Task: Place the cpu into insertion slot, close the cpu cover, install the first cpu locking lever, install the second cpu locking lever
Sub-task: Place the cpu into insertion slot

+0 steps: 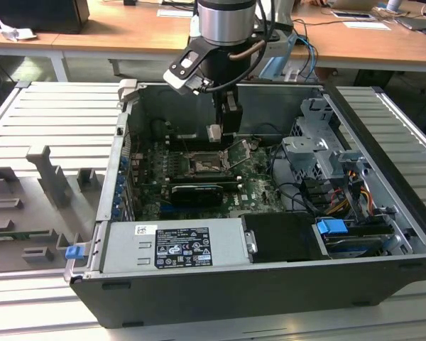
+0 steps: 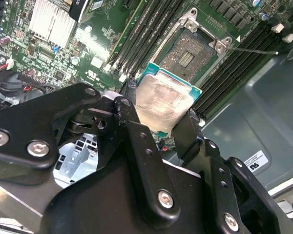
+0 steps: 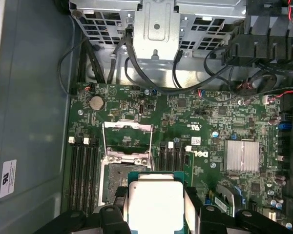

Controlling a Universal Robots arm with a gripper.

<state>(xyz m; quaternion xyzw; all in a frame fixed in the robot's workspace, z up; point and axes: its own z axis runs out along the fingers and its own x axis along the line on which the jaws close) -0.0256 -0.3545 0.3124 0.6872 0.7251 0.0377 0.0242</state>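
Note:
My gripper [image 1: 214, 132] hangs inside the open computer case, shut on the cpu [image 1: 214, 132]. The cpu [image 2: 163, 105] is a square chip with a pale silver top, pinched by its edges between two black fingers [image 2: 128, 100]. It hovers a little above the motherboard, close over one side of the insertion slot [image 2: 188, 56], apart from it. The insertion slot [image 3: 118, 183] lies bare with its dark pin field showing, and the cpu [image 3: 156, 202] overlaps its edge in the first wrist view. The cpu cover [image 3: 128, 127] stands swung open beside the slot, seen also as the cpu cover [image 1: 239, 150].
Black memory slots [image 3: 85, 170] flank the socket. A long black graphics card [image 1: 195, 193] lies towards the case front, a silver heatsink [image 3: 241, 155] nearby. A drive cage [image 1: 319, 153] and loose cables [image 1: 298, 192] crowd the exterior view's right.

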